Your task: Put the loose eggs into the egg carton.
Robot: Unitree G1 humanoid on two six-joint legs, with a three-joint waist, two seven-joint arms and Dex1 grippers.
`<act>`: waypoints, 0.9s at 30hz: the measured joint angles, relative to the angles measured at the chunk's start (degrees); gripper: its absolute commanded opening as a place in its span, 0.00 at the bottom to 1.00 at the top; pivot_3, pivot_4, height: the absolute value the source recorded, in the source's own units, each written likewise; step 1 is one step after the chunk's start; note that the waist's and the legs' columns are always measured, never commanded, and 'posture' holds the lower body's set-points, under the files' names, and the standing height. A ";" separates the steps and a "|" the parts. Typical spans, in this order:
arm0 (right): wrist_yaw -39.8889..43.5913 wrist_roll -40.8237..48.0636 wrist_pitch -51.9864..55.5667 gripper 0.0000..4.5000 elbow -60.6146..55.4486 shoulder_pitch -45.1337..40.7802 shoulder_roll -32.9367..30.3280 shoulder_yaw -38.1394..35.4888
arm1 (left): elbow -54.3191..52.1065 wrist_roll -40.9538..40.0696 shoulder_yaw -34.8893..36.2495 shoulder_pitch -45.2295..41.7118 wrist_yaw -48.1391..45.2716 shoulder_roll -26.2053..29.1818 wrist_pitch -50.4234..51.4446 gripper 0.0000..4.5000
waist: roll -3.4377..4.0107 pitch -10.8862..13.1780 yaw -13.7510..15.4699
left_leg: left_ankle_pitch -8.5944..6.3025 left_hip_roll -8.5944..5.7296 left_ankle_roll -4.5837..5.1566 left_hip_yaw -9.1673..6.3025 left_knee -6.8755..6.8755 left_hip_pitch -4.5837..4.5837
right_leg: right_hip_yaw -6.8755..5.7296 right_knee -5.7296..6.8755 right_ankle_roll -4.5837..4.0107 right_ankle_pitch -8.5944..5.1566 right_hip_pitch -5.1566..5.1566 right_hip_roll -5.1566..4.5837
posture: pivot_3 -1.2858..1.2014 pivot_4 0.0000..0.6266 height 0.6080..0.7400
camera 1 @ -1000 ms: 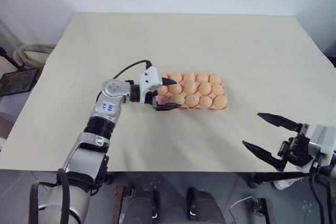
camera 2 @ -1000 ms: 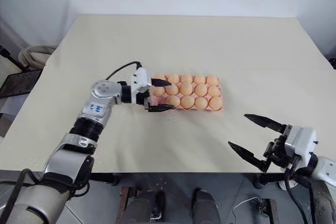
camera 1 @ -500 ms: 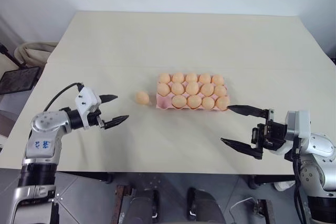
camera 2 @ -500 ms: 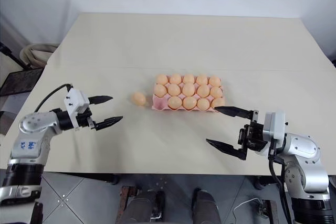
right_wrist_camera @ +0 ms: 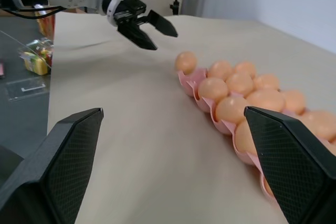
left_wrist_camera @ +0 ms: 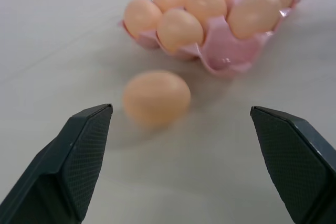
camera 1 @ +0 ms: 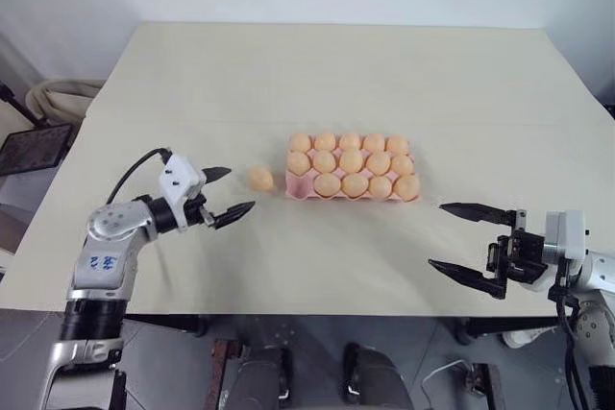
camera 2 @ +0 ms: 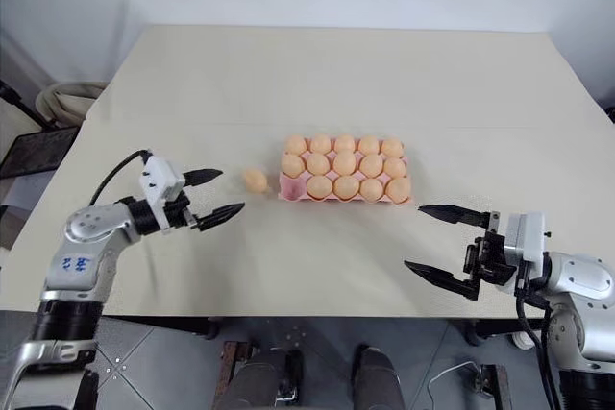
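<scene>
One loose egg (camera 1: 259, 178) lying on the bare desk (camera 1: 317, 74), just beside the left short end of the egg carton (camera 1: 352, 168) and apart from it by a narrow gap. Carton set near the middle of the desk, long side running parallel to the near edge, its pink rim showing along the front; eggs filling nearly all cups, with a bare pink cup visible in the left wrist view at the near left corner (left_wrist_camera: 223, 45). Left gripper (camera 1: 223, 191) hovering low over the desk toward the left edge, fingers spread wide with nothing between them, tips aimed at the loose egg and stopped short of it. Right gripper (camera 1: 466, 242) poised near the desk's near right corner, well apart from the carton, likewise gaping wide and empty, pointing leftward along the near edge. Loose egg framed between the left fingers (left_wrist_camera: 79, 156) in the wrist view, untouched.
</scene>
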 measured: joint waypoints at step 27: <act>-9.90 0.19 0.44 1.00 -10.87 8.68 0.73 -2.51 | 21.89 1.82 -4.17 -16.99 -8.02 -5.72 -9.61 0.56 | -0.02 0.00 -0.10 | -0.33 0.16 0.25 0.36 0.28 -0.04 | -0.96 0.28 -0.04 0.15 -0.08 -0.27 | 0.52 0.24 1.00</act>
